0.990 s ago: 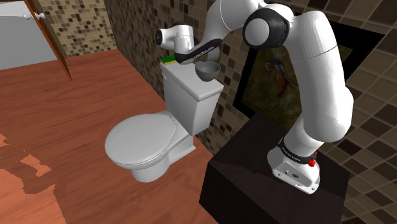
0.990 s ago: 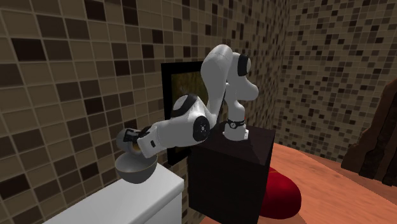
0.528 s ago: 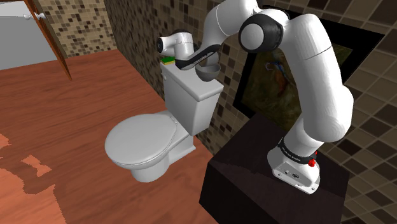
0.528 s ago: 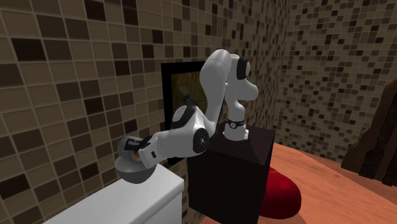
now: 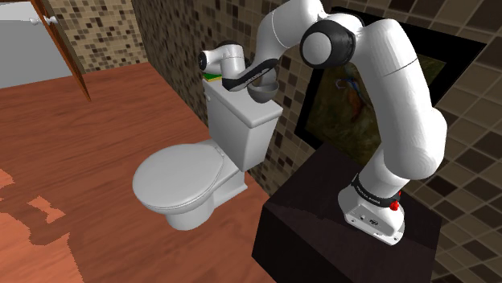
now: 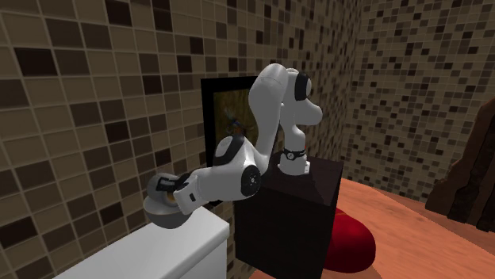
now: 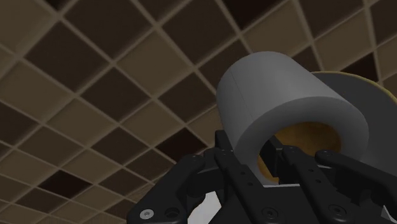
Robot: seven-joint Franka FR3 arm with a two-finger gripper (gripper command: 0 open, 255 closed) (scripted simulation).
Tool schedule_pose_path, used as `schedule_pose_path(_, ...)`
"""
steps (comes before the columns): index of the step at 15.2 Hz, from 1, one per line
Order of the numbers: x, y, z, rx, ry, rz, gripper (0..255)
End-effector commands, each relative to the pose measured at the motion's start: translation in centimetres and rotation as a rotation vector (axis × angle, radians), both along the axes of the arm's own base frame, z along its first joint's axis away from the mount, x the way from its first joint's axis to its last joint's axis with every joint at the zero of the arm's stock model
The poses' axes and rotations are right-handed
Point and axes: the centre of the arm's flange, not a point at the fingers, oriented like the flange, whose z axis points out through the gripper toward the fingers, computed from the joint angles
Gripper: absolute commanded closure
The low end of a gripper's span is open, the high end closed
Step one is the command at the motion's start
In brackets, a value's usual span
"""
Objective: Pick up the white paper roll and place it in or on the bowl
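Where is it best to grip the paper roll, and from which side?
Grip the paper roll by its wall at one end, coming along its axis toward the open tan core: one finger inside the hole, one on the curved outside. The hollow end offers that thin wall; the gripper appears to clasp it so.

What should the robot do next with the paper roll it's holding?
Probably ease down a little and then open its fingers. The gripper is clasping the grey-white paper roll. In the second exterior view the hand sits just above the grey bowl on the toilet tank, so letting go there should drop the roll into the bowl.
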Motion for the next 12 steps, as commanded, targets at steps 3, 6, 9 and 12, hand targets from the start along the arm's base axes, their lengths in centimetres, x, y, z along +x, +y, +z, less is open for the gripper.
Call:
schedule_pose_path(3,0.0,0.0,0.0,0.000,-0.001,0.000,0)
schedule_pose_path(6,0.0,0.0,0.0,0.000,-0.001,0.000,0)
schedule_pose_path(9,0.0,2.4,1.0,0.000,-0.001,0.000,0)
schedule_pose_path(12,0.0,4.6,1.8,0.000,-0.001,0.000,0)
